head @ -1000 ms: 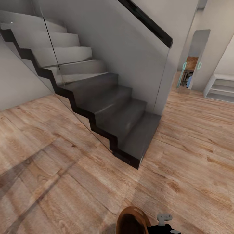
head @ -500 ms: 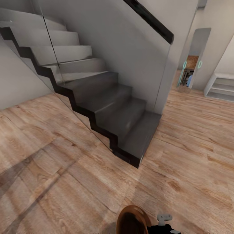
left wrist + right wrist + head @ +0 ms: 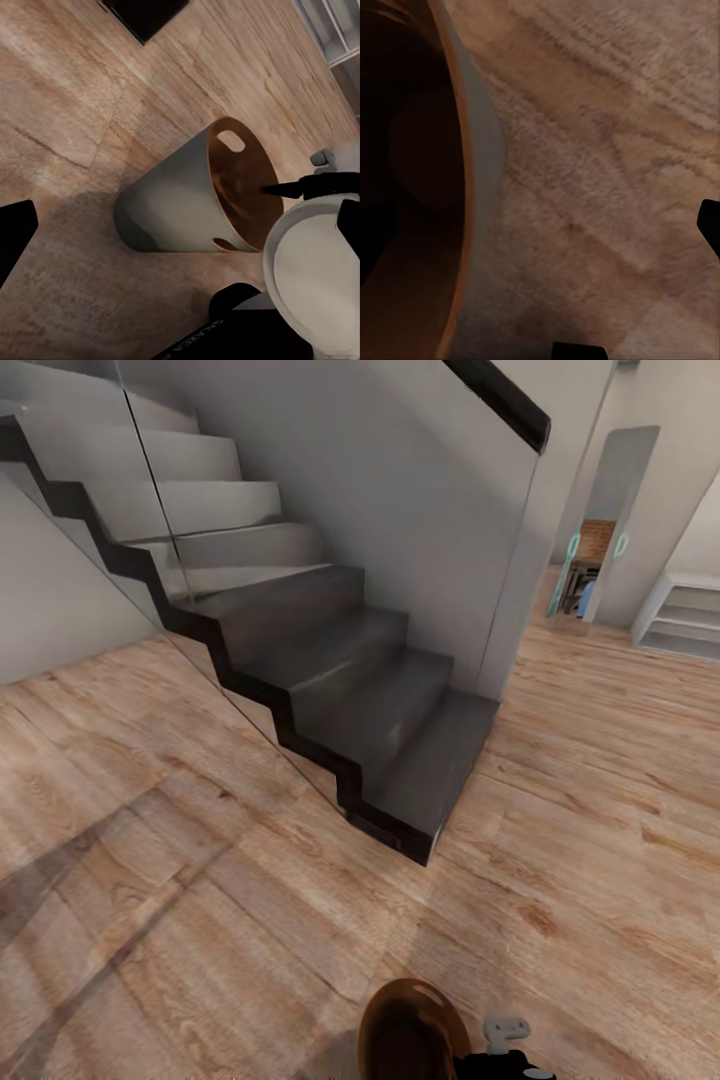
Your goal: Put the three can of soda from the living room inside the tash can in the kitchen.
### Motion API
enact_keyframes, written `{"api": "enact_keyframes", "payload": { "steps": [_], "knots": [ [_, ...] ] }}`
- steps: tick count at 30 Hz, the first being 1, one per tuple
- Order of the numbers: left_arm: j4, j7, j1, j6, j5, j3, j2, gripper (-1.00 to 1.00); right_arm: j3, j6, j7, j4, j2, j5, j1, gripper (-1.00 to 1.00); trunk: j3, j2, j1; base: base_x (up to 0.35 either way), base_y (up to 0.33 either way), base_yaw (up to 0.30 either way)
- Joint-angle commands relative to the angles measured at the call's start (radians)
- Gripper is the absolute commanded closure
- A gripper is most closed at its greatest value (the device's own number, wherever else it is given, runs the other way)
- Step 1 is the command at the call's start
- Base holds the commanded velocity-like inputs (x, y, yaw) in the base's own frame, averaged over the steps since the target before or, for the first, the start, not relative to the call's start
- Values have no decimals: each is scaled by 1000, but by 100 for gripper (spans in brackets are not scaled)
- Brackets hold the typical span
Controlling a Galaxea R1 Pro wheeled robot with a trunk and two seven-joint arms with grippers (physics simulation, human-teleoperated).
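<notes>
The tash can (image 3: 405, 1030), brown inside and pale grey outside, sits at the bottom edge of the head view, beside my right arm (image 3: 508, 1052). In the left wrist view the tash can (image 3: 169, 214) hangs tilted over the plank floor, and a dark finger (image 3: 281, 189) of my right gripper reaches into its mouth. My right gripper (image 3: 540, 232) straddles the bin's rim (image 3: 472, 165); one fingertip (image 3: 709, 225) lies outside the wall, and the bin's inside is too dark to read. My left gripper (image 3: 180, 232) is open and holds nothing. The three can of soda are out of view.
A dark staircase (image 3: 380, 700) with a glass balustrade (image 3: 420, 510) rises ahead on the left. A narrow doorway (image 3: 592, 570) opens far right, with red brick beyond it. A white shelf unit (image 3: 690, 622) stands beside it. Wood floor (image 3: 600, 780) runs right of the stairs.
The whole head view has shifted: the handrail and doorway slid right and the bottom step rose slightly. The bin stays in the same spot by my right arm.
</notes>
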Motion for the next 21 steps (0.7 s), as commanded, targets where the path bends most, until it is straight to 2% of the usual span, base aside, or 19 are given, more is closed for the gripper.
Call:
{"api": "enact_keyframes", "payload": {
  "steps": [1,5,21],
  "knots": [
    [0,0,0,0,0,0,0,-100,0,0,0,0,0,0,0,-100,-5,-7,4,0,0,0],
    [0,0,0,0,0,0,0,-100,0,0,0,0,0,0,0,-100,-24,-35,19,0,0,0],
    [0,0,0,0,0,0,0,-100,0,0,0,0,0,0,0,-100,-33,-35,19,0,0,0]
  ]
}}
